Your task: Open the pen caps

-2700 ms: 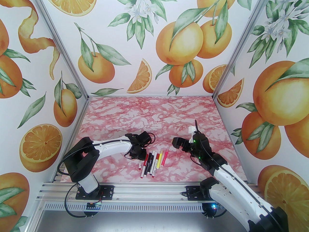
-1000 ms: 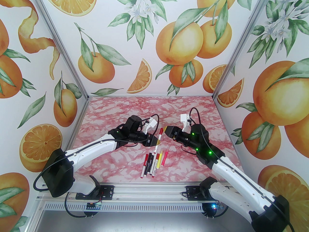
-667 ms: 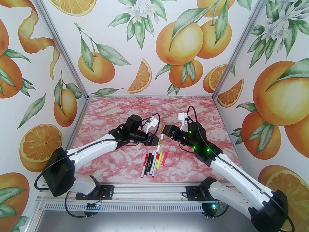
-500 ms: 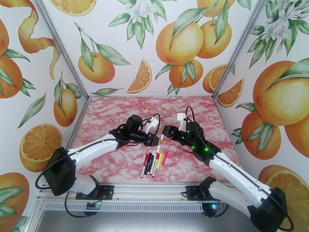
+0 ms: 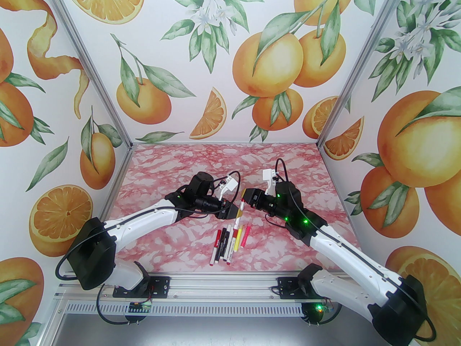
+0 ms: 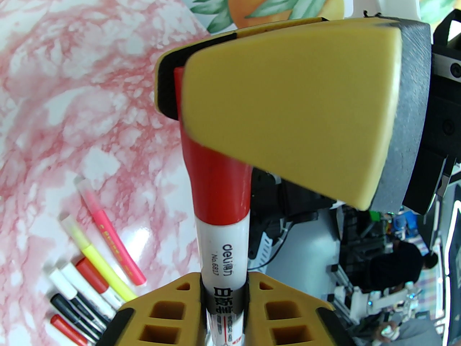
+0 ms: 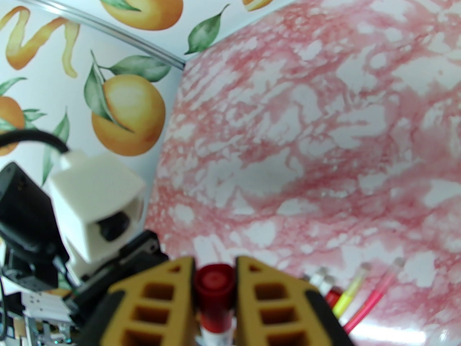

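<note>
Since 2.7 s back: left arm went from down on the row to mid-air with one pen lifted. Right arm swung in from the side and closed on the pen's top end. Last half second: barely any change.

Left gripper (image 6: 225, 285) was clenched on the pen (image 6: 224, 251), on the white barrel at the print. In the top view the pen stood near upright with a slight lean, in the air over the far end of the row (image 5: 230, 242). Right gripper (image 7: 215, 269) was clamped on the red cap (image 6: 216, 186) from the opposite side, yellow pads (image 6: 288, 114) tight against it. Cap was seated on the barrel, no gap at the joint, so not off yet.

Barrel print read "deli", "No.6817", then black characters, partly inside the left grip. Red print below that was cut off and unreadable.

Row: seven pens lay side by side on the table (image 5: 216, 164), toward its near edge. Pink (image 6: 111, 236) and yellow (image 6: 97, 258) were at the right end, then white ones with red or black ends. Pink had dark print, too small to read.

Hard to see: the cap's far end was buried between the right pads in the left wrist view, and the barrel's lower end was cut by the frame. The right wrist view was blurred up close, with the cap seen end-on. The left wrist camera housing (image 7: 93, 196) sat just left of it.
</note>
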`<action>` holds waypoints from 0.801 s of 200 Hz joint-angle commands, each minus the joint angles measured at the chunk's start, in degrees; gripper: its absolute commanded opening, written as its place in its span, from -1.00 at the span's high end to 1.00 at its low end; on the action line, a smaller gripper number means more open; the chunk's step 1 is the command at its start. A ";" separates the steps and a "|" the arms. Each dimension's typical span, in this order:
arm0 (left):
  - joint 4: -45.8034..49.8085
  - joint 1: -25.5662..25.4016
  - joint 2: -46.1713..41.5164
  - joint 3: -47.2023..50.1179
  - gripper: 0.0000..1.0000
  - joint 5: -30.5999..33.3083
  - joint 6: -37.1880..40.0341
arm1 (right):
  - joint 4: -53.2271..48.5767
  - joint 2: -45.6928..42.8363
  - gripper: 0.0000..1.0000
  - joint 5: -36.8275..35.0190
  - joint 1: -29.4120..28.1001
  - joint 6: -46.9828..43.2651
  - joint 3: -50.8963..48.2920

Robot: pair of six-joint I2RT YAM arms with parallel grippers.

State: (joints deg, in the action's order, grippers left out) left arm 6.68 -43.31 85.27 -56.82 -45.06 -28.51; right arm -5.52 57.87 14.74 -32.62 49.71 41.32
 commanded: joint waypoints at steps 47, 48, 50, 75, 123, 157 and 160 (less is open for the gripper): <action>-5.59 -0.54 0.89 0.59 0.29 -1.88 -2.34 | 2.57 -0.49 0.62 -0.88 -0.55 1.26 0.87; -5.61 -0.54 0.92 0.58 0.29 -1.88 -2.34 | 2.59 -0.48 0.62 -0.87 -0.53 1.30 0.82; -5.66 -0.57 0.94 0.57 0.29 -1.88 -2.34 | 2.72 -0.48 0.62 -0.79 -0.56 1.34 0.79; -5.54 -0.58 1.45 0.48 0.35 -2.23 -2.45 | 3.65 -0.56 0.62 -0.51 -0.53 1.79 0.25; -5.28 -0.62 1.39 0.48 0.67 -1.61 -2.46 | 3.75 -0.61 0.42 -0.20 -0.59 1.87 -0.10; -4.95 -0.64 0.94 0.47 0.76 -1.04 -1.91 | 4.82 0.34 0.26 1.31 -0.56 2.31 -0.27; -4.98 -0.61 0.88 0.48 0.76 -1.00 -1.87 | 4.97 0.40 0.26 1.40 -0.52 2.36 -0.30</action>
State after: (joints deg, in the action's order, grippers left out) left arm 2.87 -43.57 86.39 -56.71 -45.63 -31.14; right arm -2.92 57.87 14.66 -32.62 51.57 41.30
